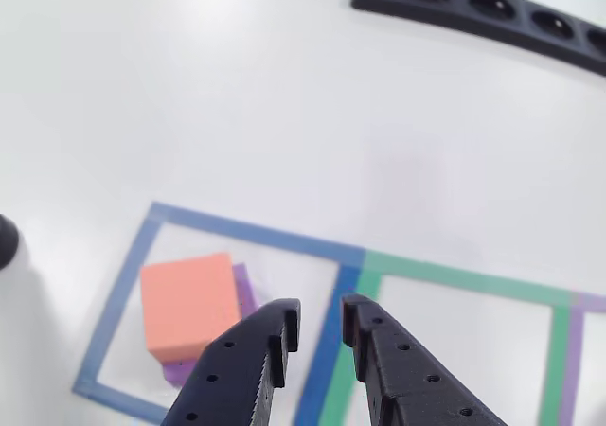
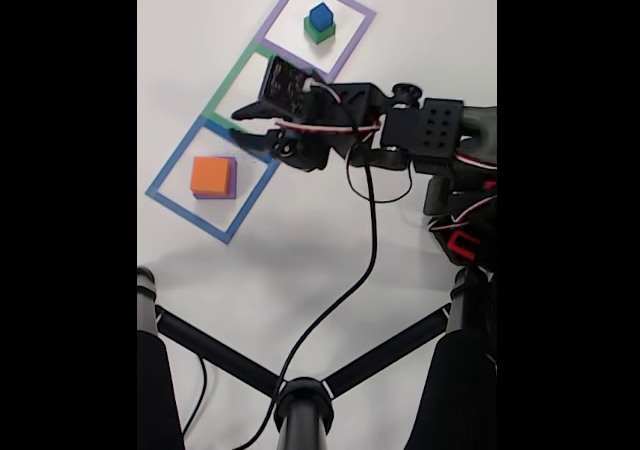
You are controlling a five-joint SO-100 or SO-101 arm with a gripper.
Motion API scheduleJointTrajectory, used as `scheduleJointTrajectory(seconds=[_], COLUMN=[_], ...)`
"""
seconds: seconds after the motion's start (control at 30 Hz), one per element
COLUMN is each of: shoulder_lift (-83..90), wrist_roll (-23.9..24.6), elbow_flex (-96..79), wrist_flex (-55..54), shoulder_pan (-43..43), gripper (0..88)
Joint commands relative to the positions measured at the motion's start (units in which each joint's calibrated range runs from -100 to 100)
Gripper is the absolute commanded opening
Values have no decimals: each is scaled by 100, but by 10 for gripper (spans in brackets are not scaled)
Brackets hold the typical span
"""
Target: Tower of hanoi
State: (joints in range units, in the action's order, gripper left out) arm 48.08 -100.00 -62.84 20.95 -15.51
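Inside the blue tape square (image 2: pixel 212 179) the salmon-orange block (image 2: pixel 211 175) sits on top of the purple block (image 1: pixel 245 291), and it covers so much that only a thin purple edge peeks out along one side. Over in the purple tape square (image 2: pixel 318 25) the little blue cube (image 2: pixel 320 15) rides on the green block (image 2: pixel 320 33), again mostly hiding it. The gripper (image 1: pixel 318 336) hangs above the tape line between the blue and green squares, jaws apart with nothing in them, clear of every block. From the fixed view the arm reaches in flat from the right, wrist stretched out over the green tape square (image 2: pixel 243 92). The black bar (image 1: pixel 478 11) with round holes runs off the edge of the other view. No readable writing anywhere that I can make out
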Motion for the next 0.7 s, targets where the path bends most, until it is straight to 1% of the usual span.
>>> scheduleJointTrajectory(seconds=[0.0, 0.13, 0.33, 0.5, 0.67], shoulder_lift=[1017, 1378, 1450, 1290, 1170], wrist_roll=[0, 0, 0, 0, 37], elbow_flex=[1172, 2090, 3726, 4898, 5271], wrist_flex=[2685, 4223, 5914, 6675, 6764], shoulder_pan=[503, 1067, 1731, 2363, 2989], gripper=[0, 0, 0, 0, 0])
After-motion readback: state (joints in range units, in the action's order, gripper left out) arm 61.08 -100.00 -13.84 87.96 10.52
